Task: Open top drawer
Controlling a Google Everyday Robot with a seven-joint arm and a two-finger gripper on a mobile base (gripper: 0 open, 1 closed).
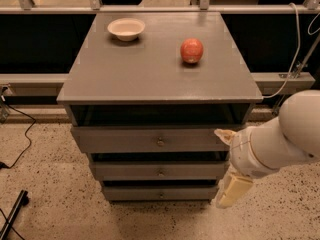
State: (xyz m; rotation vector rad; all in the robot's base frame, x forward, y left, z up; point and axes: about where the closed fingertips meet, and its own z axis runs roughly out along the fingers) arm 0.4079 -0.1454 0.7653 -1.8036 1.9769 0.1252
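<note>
The grey cabinet has three drawers. The top drawer point(125, 140) has the widest front, with a small brass knob point(160, 142) at its centre, and it sits pushed in under a dark gap below the cabinet top. My gripper point(221, 168) is at the cabinet's front right corner, level with the drawers and to the right of the knob. It is open: one cream finger point(224, 134) lies by the top drawer's right end, and the other point(232, 190) hangs by the bottom drawer. It holds nothing.
A white bowl point(126, 28) and a red apple point(192, 50) sit on the cabinet top point(150, 74). The two narrower drawers point(130, 170) are shut. Cables lie on the speckled floor at the left point(20, 149). A rail and a white cable run at the right point(292, 59).
</note>
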